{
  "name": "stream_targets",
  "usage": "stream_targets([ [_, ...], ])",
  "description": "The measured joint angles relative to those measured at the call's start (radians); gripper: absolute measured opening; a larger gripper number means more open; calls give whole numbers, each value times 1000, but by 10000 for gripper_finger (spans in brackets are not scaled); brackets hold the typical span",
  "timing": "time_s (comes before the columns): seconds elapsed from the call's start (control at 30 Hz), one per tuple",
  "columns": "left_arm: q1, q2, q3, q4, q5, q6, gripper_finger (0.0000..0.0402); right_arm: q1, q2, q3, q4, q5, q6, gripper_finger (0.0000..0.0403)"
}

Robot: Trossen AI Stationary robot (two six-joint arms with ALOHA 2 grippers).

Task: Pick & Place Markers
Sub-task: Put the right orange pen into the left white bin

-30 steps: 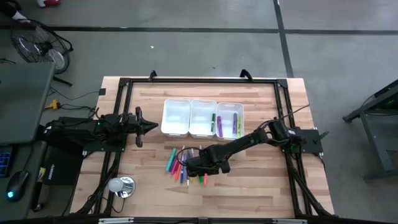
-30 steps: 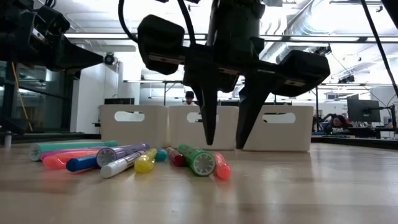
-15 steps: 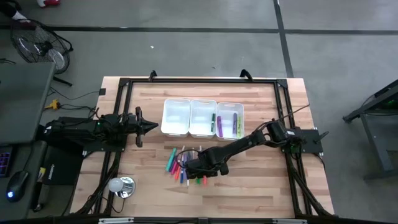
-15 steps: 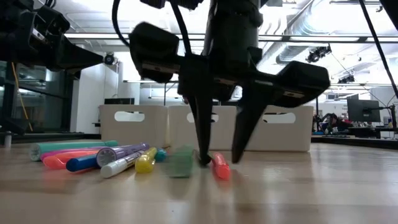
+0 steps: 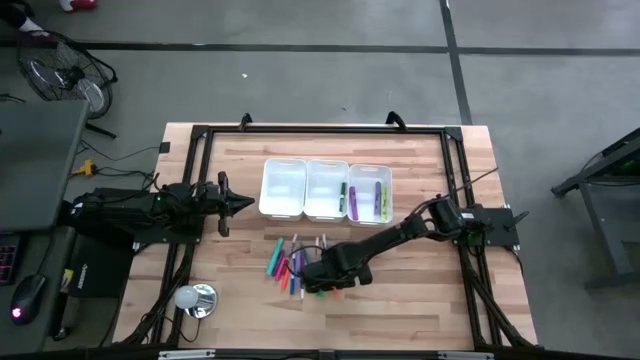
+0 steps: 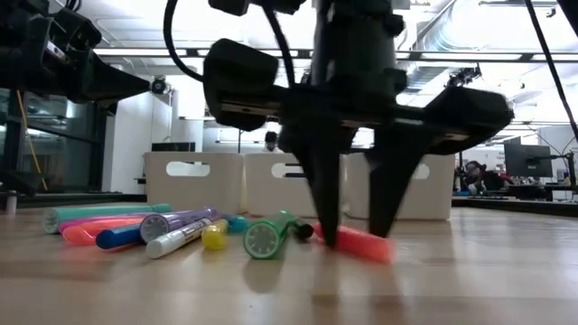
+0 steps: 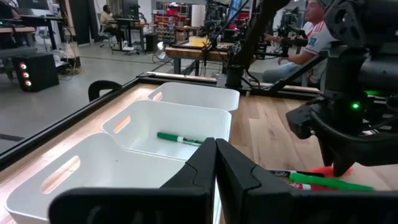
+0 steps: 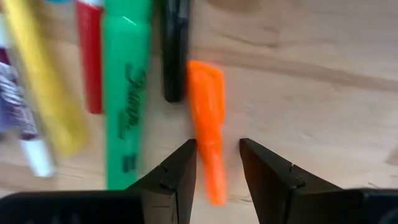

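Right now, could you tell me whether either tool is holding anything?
Neither. The right tool straddles the orange marker with open jaws; the left tool is shut, empty.

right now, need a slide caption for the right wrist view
Right gripper open, fingers straddling an orange marker on the wooden table, beside a green marker.

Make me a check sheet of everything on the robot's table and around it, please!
Surface: wooden table, black frame round it.
Job's things: loose markers piled below three white bins; orange marker lies between the right gripper's fingers; green marker beside it; some markers already in bins.
Clutter: round silver thing at the table's left front corner.
Grippers: right gripper open, down at the pile; left gripper shut, waiting left of the bins.
Cables: wires on the floor at left.
Surroundings: fan, desks, people in the room behind.
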Motion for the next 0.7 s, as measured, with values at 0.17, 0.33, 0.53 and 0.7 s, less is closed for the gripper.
stream_targets([
  [0.17, 0, 0, 0, 0, 0, 0, 7, 22, 1, -1, -34, 6, -12, 121],
  [0.33, 0, 0, 0, 0, 0, 0, 7, 48, 1, -1, -49, 53, -109, 121],
  [0.53, 0, 0, 0, 0, 0, 0, 7, 65, 2, -2, -51, 93, -247, 121],
  [0.7, 0, 0, 0, 0, 0, 0, 7, 68, 1, -5, -26, 125, -344, 121],
])
